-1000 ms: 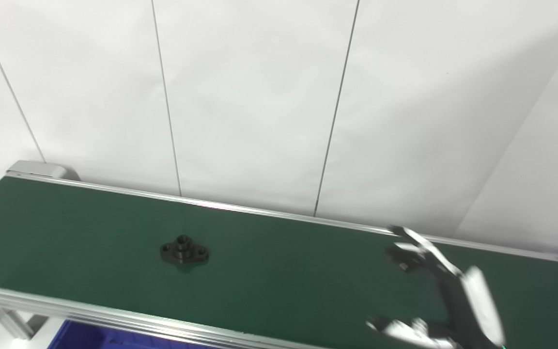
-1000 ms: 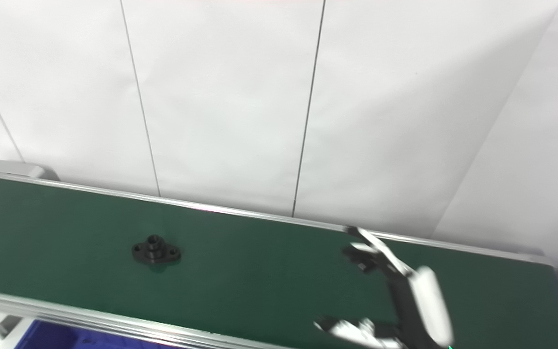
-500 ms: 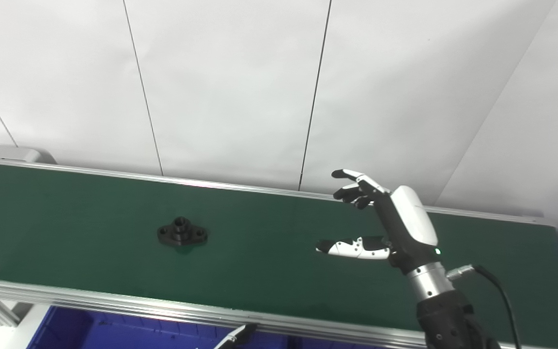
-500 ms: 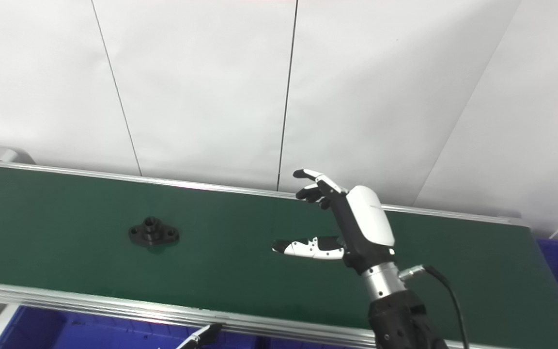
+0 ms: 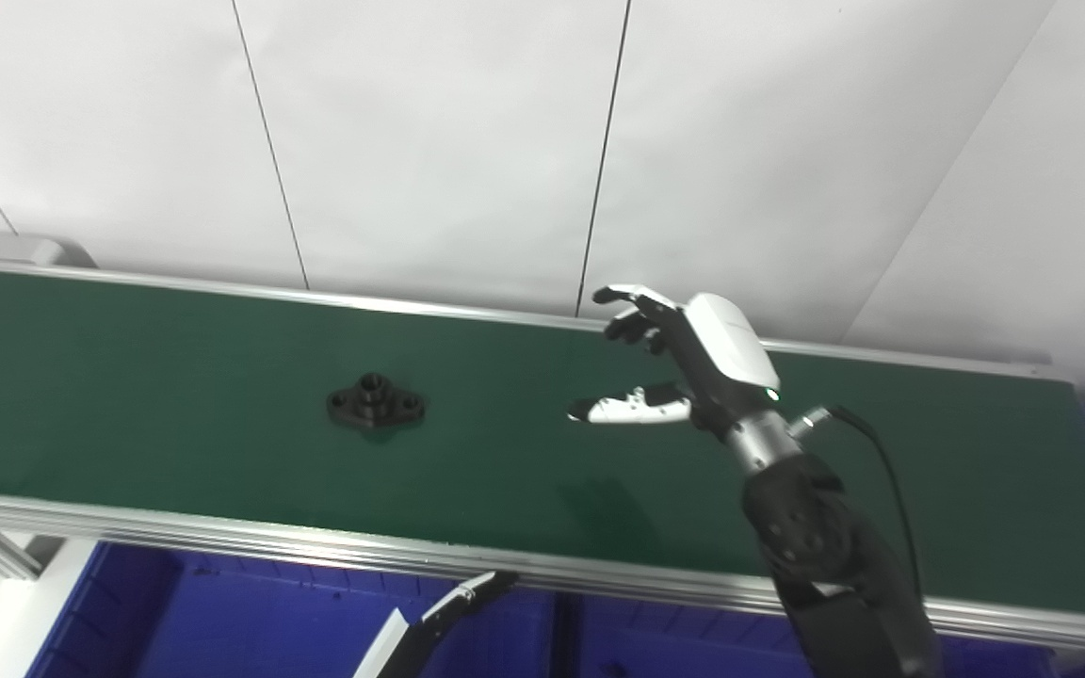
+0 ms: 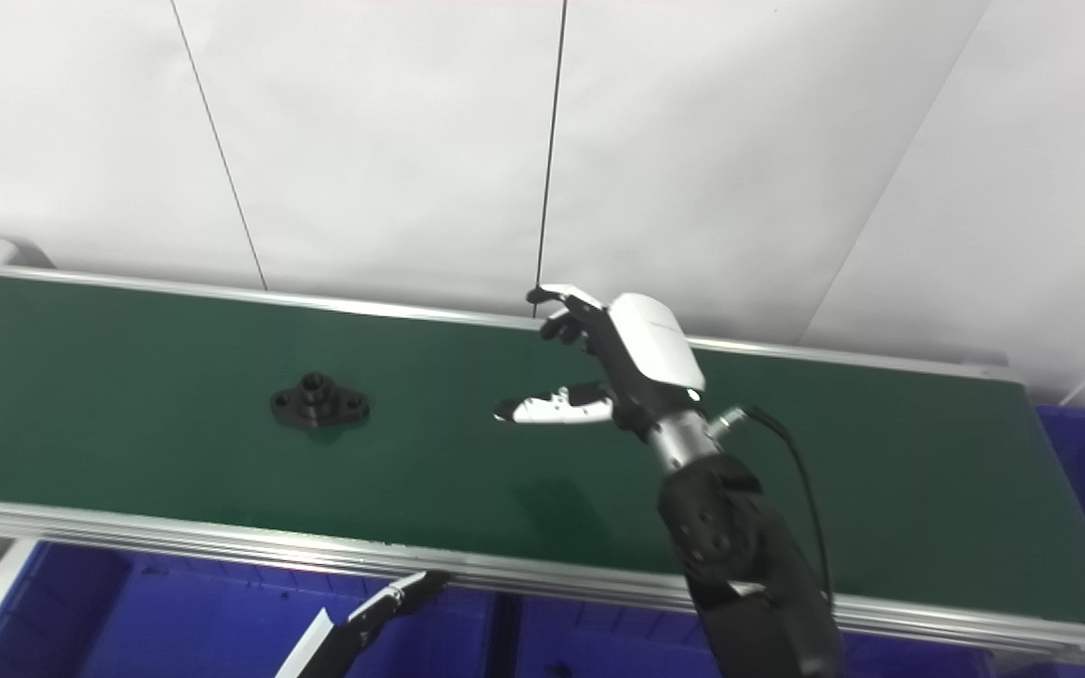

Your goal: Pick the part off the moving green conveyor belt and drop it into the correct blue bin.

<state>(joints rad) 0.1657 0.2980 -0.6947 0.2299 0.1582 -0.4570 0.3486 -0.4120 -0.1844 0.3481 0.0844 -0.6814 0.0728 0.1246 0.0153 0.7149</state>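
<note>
Right now the right hand [image 5: 693, 363] hangs above the green conveyor belt [image 5: 175, 377], fingers and thumb spread wide, empty. Well off toward its nine o'clock lies the black flanged part [image 5: 375, 407], flat on the belt. Only part of the left hand [image 5: 467, 595] shows at six o'clock, over the blue bin [image 5: 222, 626]; its grasp I cannot tell.

Belt [image 5: 175, 377] matt green; frame rail [image 5: 222, 541] brushed metal; part [image 5: 375, 408] matt black; hand [image 5: 693, 363] shell glossy white plastic.
</note>
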